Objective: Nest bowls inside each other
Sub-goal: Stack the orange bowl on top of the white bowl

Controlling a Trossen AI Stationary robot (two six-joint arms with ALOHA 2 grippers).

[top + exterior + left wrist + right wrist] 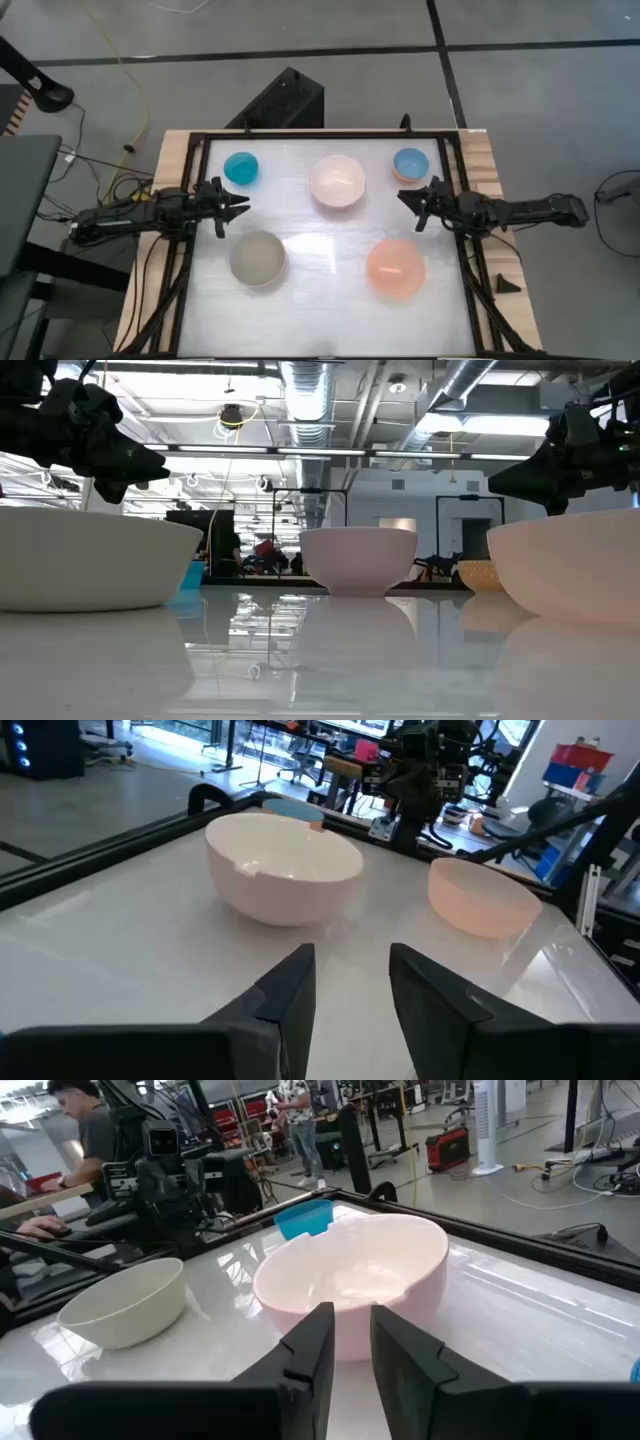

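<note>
Bowls (337, 183) all separate on the table (310, 295), each empty, none nested.

Two slim black jointed arms trailing dark cables, each ending in a claw of two flat matte-black fingers (290, 995).

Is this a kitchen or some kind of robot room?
Probably a robotics lab or workshop, not a kitchen: bare ceiling ducts overhead, a person at a bench among other equipment, and a red toolbox on the floor.
</note>
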